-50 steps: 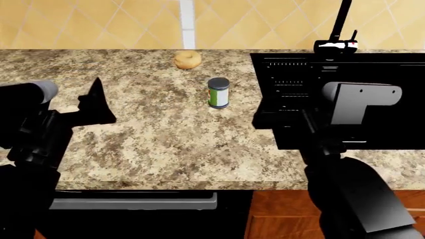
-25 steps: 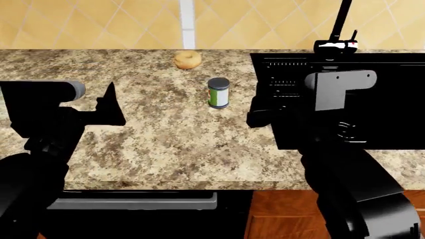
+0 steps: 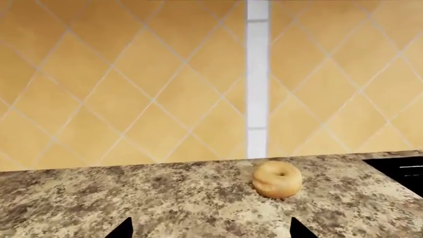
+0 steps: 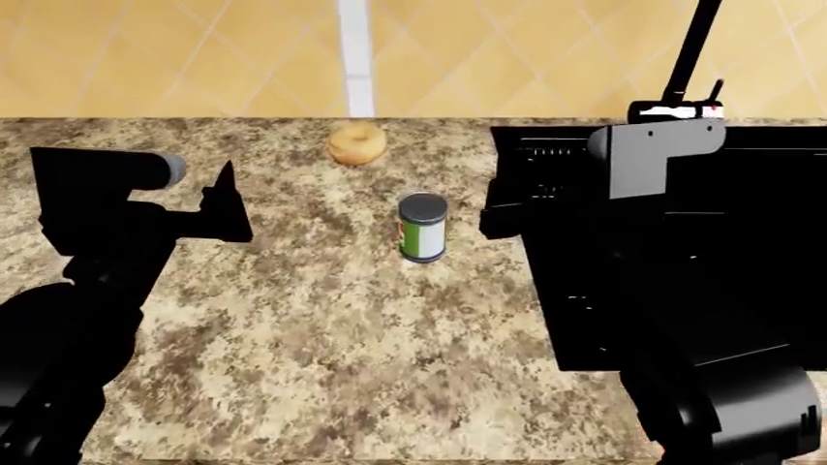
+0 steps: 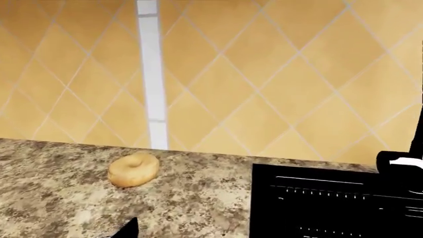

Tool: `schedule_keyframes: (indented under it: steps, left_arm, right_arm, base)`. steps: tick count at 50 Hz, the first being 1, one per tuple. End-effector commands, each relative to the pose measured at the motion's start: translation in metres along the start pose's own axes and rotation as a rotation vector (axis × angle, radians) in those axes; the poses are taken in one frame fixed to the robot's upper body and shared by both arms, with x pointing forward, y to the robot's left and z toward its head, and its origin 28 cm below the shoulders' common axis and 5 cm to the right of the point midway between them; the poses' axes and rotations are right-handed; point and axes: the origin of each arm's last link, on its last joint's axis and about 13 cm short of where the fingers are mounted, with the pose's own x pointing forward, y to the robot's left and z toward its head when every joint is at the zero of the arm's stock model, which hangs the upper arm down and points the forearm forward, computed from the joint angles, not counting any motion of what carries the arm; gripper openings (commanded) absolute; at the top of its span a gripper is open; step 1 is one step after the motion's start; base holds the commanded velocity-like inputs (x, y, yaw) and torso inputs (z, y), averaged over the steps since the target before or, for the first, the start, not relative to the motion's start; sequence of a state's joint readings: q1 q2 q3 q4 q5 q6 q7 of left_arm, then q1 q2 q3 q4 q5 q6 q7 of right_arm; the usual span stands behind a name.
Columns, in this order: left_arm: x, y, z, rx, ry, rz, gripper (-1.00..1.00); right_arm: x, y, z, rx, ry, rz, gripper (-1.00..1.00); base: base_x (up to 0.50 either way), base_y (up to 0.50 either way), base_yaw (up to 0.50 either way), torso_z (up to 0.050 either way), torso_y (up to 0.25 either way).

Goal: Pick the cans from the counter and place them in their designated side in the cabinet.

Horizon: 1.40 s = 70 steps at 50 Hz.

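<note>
One can (image 4: 423, 228), with a silver top and a green, white and red label, stands upright mid-counter (image 4: 310, 329). No second can is in view, and neither wrist view shows a can. My left gripper (image 4: 232, 208) hovers left of the can, apart from it. In the left wrist view its two dark fingertips (image 3: 123, 230) are wide apart, so the left gripper (image 3: 210, 233) is open and empty. My right gripper (image 4: 498, 218) hovers right of the can at the sink's edge. In the right wrist view the right gripper (image 5: 211, 233) looks open and shows one fingertip (image 5: 130, 229). The cabinet is out of view.
A tan bagel (image 4: 354, 143) lies near the tiled back wall, behind the can; it also shows in the left wrist view (image 3: 277, 179) and the right wrist view (image 5: 132, 169). A black inset sink (image 4: 776, 184) with a faucet (image 4: 688, 58) fills the right side.
The head view has moved closer and the counter's front edge has left the picture. My left gripper has moved right towards the can. My right arm has risen and shifted left.
</note>
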State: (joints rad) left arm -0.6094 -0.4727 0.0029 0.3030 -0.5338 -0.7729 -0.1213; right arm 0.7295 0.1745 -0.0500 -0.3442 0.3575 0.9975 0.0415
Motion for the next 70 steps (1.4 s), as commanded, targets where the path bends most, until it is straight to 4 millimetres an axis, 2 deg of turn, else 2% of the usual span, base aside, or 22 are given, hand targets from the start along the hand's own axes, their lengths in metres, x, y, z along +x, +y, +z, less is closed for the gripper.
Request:
schedule_keyframes:
  steps: [1, 7, 27, 42, 52, 70]
  left_arm:
    - [0.002, 0.001, 0.000, 0.007, 0.004, 0.001, 1.00]
    - [0.002, 0.002, -0.001, 0.003, 0.002, 0.005, 1.00]
    - [-0.002, 0.002, -0.001, 0.003, -0.005, 0.008, 1.00]
    - [-0.002, 0.002, -0.002, -0.005, -0.015, 0.009, 1.00]
    - [-0.003, 0.002, 0.000, -0.005, -0.022, 0.011, 1.00]
    - [-0.004, 0.002, 0.002, 0.002, -0.035, 0.009, 1.00]
  right_arm:
    - [0.002, 0.000, 0.000, 0.001, 0.003, 0.007, 1.00]
    - [0.004, 0.002, 0.000, 0.003, -0.003, 0.015, 1.00]
    - [0.006, 0.012, -0.001, -0.003, 0.034, 0.111, 1.00]
    - [-0.014, 0.019, 0.017, 0.037, 0.205, 0.205, 1.00]
    - [-0.023, 0.022, 0.025, 0.049, 0.255, 0.281, 1.00]
    - [-0.019, 0.027, 0.022, 0.046, 0.293, 0.336, 1.00]
  base:
    - [0.50, -0.03, 0.00, 0.000, 0.000]
    - [0.47, -0.02, 0.00, 0.002, 0.000]
    - [0.00, 0.00, 0.00, 0.000, 0.000]
    - [0.00, 0.00, 0.00, 0.000, 0.000]
    - [0.00, 0.00, 0.00, 0.000, 0.000]
    - [0.00, 0.00, 0.00, 0.000, 0.000]
